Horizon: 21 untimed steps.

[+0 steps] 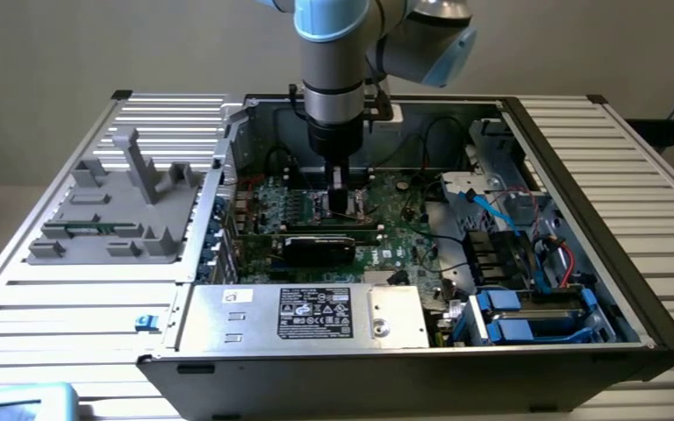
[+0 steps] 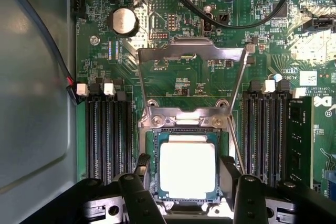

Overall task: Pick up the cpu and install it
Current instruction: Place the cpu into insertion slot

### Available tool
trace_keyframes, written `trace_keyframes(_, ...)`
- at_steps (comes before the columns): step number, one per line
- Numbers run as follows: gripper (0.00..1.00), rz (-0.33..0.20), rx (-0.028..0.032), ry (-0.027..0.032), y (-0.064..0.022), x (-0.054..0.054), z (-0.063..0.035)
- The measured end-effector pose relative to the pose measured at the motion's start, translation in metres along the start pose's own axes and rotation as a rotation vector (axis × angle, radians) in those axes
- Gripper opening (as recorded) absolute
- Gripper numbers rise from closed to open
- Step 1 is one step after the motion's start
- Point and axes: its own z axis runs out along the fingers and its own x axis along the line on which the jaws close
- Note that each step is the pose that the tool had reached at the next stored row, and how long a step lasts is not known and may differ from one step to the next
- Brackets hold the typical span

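The cpu (image 2: 188, 169), a small square chip with a shiny silver top, lies flat and square inside the socket on the green motherboard (image 2: 178, 82). My gripper (image 2: 186, 171) is down over the socket with its jaws open. Its black fingers (image 2: 143, 169) flank the chip on two opposite sides, out at the socket's edges and not pressing on the chip. In the exterior view the gripper (image 1: 343, 209) reaches straight down into the open computer case (image 1: 571, 219) and covers the chip. The socket's metal load plate (image 2: 191, 51) stands swung up, away from the chip.
Memory slots (image 2: 107, 129) run along both sides of the socket, and a thin lever (image 2: 236, 108) stands beside it. A black card (image 1: 326, 248) sits just in front of the gripper. A silver box with a black label (image 1: 302, 316) fills the case front. A grey fixture (image 1: 115, 210) lies at the exterior view's left.
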Motion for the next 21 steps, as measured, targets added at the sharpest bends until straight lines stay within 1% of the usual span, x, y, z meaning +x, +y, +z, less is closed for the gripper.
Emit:
trace_keyframes(3,0.63,0.0,0.004,-0.0004,0.0,0.0,-0.0021)
trace_keyframes(8,0.63,0.001,0.015,-0.0008,-0.0003,0.0,-0.0051)
trace_keyframes(12,0.63,0.001,0.0168,-0.0006,0.0,0.0,-0.0096)
trace_keyframes(17,0.63,0.001,0.0183,0.0007,0.0006,0.001,-0.0192)
trace_keyframes(21,0.63,0.001,0.0214,0.0007,0.0014,0.001,-0.0328)
